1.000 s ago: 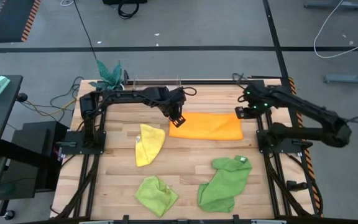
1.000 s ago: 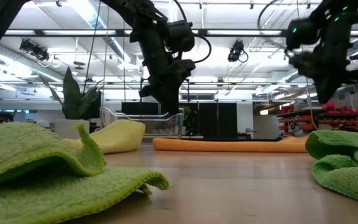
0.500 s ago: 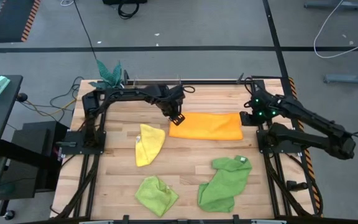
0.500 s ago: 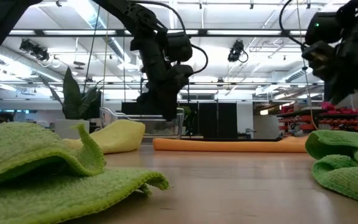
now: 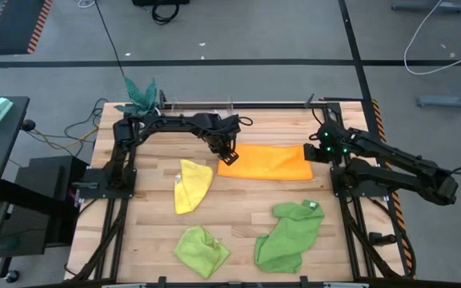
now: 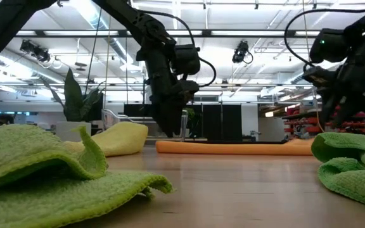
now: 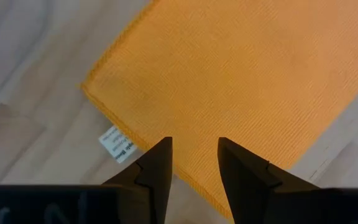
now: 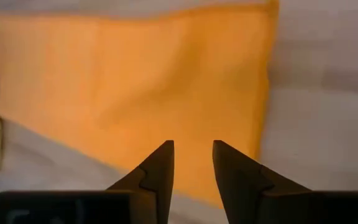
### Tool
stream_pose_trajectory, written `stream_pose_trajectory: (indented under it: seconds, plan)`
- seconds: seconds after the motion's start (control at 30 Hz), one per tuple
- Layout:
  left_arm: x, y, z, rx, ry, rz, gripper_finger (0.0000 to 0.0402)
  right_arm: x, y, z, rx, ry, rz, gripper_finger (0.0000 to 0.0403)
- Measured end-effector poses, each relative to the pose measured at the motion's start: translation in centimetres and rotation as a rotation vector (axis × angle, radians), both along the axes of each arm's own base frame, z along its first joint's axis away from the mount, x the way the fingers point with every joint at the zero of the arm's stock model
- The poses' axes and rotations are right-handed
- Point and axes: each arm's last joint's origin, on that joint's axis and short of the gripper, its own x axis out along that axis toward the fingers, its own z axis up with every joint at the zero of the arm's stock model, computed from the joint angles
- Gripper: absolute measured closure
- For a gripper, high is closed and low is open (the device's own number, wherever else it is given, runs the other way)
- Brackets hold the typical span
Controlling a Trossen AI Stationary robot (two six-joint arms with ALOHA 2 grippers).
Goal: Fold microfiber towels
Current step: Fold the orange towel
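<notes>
We saw both tools parted, empty—left tool (image 5: 229, 150), right tool (image 5: 317, 149)—flanking the folded orange towel (image 5: 266, 162); yellow towel (image 5: 190, 184) near.

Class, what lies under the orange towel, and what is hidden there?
The orange towel lies flat on the wooden table. A white tag pokes out at one edge. Anything beneath its folded layers is covered.

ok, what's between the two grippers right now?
The orange towel, folded flat, spans from left gripper to right gripper; nothing else, per the high view.
</notes>
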Motion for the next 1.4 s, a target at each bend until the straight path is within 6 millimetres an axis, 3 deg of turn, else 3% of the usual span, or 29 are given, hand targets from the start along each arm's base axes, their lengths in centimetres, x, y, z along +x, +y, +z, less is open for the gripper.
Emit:
stream_pose_trajectory:
  seconds: [0.4, 0.73, 1.4]
  plan:
    - [0.2, 0.1, -0.2, 0.007, -0.014, 0.0, 0.0257, 0.1, -0.3, -3.1, 0.016, -0.047, -0.165, 0.0284]
    - [0.4, -0.1, -0.6, 0.005, -0.01, -0.005, 0.0254, -0.1, -0.5, -3.3, -0.053, 0.006, -0.218, 0.0284]
    - [0.4, 0.2, -1.2, 0.016, 0.002, -0.03, 0.0245, -0.8, 0.2, -4.1, 0.056, 0.146, -0.209, 0.0284]
